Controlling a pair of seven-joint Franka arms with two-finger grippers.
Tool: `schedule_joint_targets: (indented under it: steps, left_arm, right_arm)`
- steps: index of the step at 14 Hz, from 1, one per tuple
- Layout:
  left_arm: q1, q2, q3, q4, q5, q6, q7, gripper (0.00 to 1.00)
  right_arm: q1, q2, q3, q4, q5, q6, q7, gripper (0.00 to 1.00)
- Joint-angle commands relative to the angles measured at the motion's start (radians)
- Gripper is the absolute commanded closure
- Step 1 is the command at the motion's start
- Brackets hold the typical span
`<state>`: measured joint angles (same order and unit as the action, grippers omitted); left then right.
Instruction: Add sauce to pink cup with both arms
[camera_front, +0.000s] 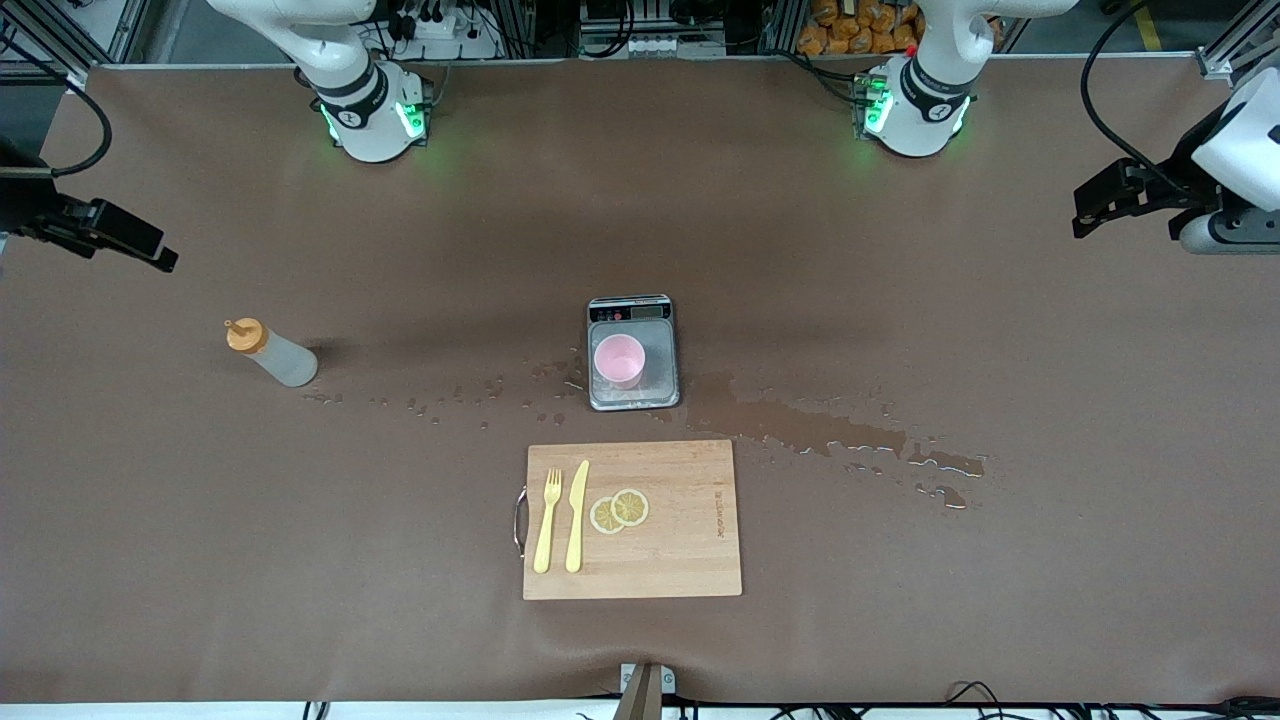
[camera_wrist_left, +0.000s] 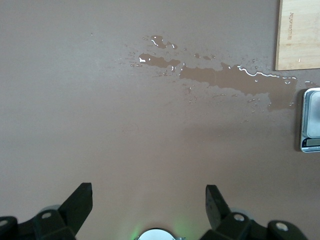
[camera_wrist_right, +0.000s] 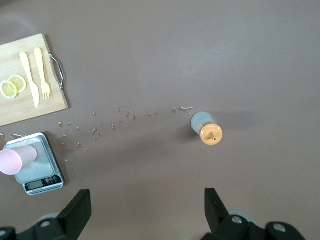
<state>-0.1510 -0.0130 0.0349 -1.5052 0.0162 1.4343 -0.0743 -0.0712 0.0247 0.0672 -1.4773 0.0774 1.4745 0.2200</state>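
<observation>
The sauce bottle (camera_front: 272, 355) (camera_wrist_right: 206, 127), whitish with an orange cap, stands upright on the table toward the right arm's end. The pink cup (camera_front: 619, 360) (camera_wrist_right: 15, 159) stands on a small grey scale (camera_front: 632, 312) (camera_wrist_right: 42, 180) at the table's middle. My right gripper (camera_front: 150, 250) (camera_wrist_right: 147, 197) hangs high over the right arm's end of the table, open and holding nothing. My left gripper (camera_front: 1090, 210) (camera_wrist_left: 149, 192) hangs over the left arm's end, open too, above bare brown table.
A wooden cutting board (camera_front: 680, 540) lies nearer the front camera than the scale, carrying a yellow fork (camera_front: 547, 520), knife (camera_front: 577, 515) and two lemon slices (camera_front: 620, 510). A wet puddle (camera_front: 800, 425) (camera_wrist_left: 235, 80) spreads toward the left arm's end; droplets (camera_front: 430, 405) trail toward the bottle.
</observation>
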Motion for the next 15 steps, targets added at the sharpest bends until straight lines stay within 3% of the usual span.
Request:
schedule_joint_targets:
  steps: [1, 15]
  left_arm:
    - [0.001, -0.005, -0.003, 0.007, 0.005, 0.006, -0.019, 0.00]
    - [0.002, -0.007, -0.003, 0.005, 0.005, 0.005, -0.018, 0.00]
  right_arm:
    - [-0.010, -0.014, 0.011, -0.026, -0.019, 0.062, -0.025, 0.00]
    - [0.011, -0.012, 0.016, -0.031, -0.079, 0.079, -0.065, 0.00]
